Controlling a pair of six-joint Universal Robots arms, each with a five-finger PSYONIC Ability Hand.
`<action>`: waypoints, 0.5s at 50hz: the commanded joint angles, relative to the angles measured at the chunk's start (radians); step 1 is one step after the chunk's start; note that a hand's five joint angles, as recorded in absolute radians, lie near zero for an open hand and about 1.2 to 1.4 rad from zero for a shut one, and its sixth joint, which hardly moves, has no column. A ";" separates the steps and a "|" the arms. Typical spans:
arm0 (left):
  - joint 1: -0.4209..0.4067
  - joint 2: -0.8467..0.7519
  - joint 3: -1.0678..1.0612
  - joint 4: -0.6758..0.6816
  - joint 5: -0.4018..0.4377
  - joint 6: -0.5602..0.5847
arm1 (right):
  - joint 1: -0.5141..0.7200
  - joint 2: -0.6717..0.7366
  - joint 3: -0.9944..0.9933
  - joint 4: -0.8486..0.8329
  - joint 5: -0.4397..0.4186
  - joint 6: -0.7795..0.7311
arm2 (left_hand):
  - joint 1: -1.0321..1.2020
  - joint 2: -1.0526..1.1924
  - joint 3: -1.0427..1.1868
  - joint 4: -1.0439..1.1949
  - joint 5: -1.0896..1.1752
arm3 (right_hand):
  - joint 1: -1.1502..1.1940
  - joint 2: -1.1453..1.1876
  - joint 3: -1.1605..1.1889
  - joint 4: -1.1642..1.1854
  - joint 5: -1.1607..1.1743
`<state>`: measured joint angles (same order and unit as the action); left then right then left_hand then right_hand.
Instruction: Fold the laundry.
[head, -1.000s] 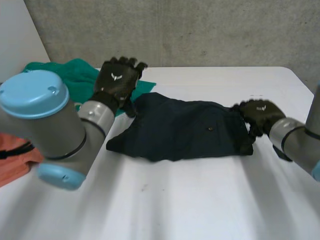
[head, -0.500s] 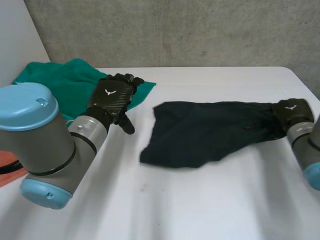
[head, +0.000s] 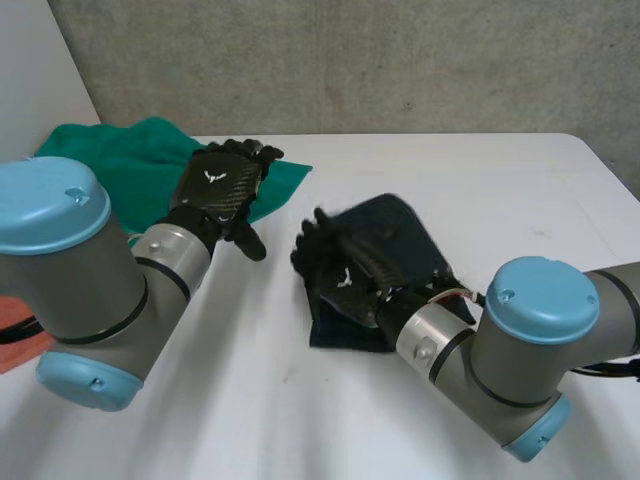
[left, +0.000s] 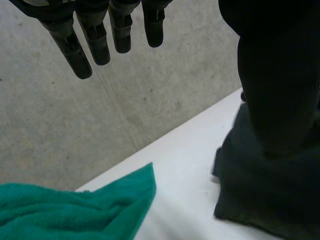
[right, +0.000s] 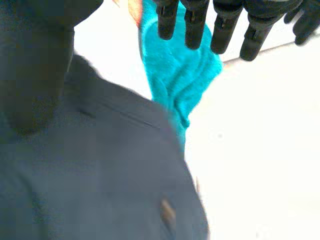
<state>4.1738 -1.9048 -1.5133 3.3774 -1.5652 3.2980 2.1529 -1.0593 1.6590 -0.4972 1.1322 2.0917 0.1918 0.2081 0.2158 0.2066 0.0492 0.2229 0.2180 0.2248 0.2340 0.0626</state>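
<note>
Dark garment (head: 400, 232) looks folded once. R hand (head: 342, 266) hovering above it, fingers straight, gripping nothing. L hand (head: 220, 185) open, empty. Green towel (head: 115, 165) not yet folded.

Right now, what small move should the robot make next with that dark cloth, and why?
Probably press the right hand down and smooth the dark garment flat: its fingers are straight over the cloth, which looks folded over but uneven. The left hand hovers open by the green cloth.
</note>
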 joint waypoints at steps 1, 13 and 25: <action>-0.021 -0.060 0.134 -0.010 -0.016 0.000 | -0.083 -0.177 -0.036 0.026 0.126 0.549 | -0.017 -0.034 -0.041 -0.032 -0.049 | -0.048 -0.043 -0.050 -0.059 -0.063; -0.158 -0.286 0.456 -0.174 0.025 0.003 | -0.300 -0.116 -0.189 0.290 0.116 0.995 | -0.017 -0.034 -0.041 -0.032 -0.049 | -0.048 -0.043 -0.050 -0.059 -0.063; -0.235 -0.585 0.670 -0.375 -0.047 0.023 | -0.311 0.261 -0.522 0.700 0.072 0.835 | -0.017 -0.034 -0.041 -0.032 -0.049 | -0.048 -0.043 -0.050 -0.059 -0.063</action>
<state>3.9499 -2.3691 -0.9228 3.0811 -1.5661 3.3051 1.8356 -0.9428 1.2507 0.0906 1.2137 3.0205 0.1918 0.2081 0.2158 0.2066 0.0492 0.2197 0.2090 0.2044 0.2073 0.0394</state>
